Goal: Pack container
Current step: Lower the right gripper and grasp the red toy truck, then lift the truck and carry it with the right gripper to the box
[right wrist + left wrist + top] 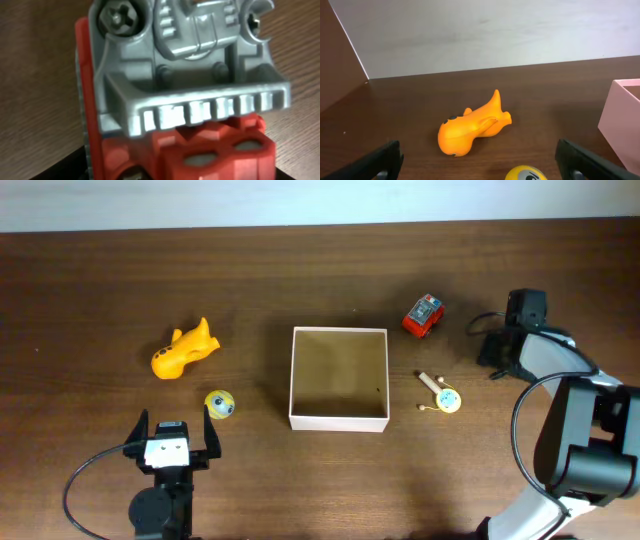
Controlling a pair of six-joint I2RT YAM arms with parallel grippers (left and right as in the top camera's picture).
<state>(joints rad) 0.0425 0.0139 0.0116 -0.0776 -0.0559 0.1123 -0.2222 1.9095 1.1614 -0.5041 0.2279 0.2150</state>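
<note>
A: One container to pack, and it sits about midway between the desk's left and right edges, open side up. How would it handle?

B: Light, I'd judge. The white walls are thin, so they would probably flex if squeezed hard, and the flat base looks likely to slide on the smooth wood if nudged. If it must be moved, I'd pinch one wall over the rim close to a corner, where card is stiffest.

A: And its looks?

B: Square, shallow, tan cardboard inside, nothing in it yet. From the left wrist only one wall shows at the right, pinkish in that light.

A: The toys?

B: An orange animal toy and a yellow ball lie toward the left edge. A red truck and a small stick toy lie toward the right edge. All are outside the box.

A: The tools?

B: The left tool is by the near edge, fingers wide apart and empty, with the ball just ahead. The right tool is near the right edge. Another toy, red and grey, fills its camera; from overhead the truck and the tool look apart. Its fingers stand partly open, holding the red and grey toy.
</note>
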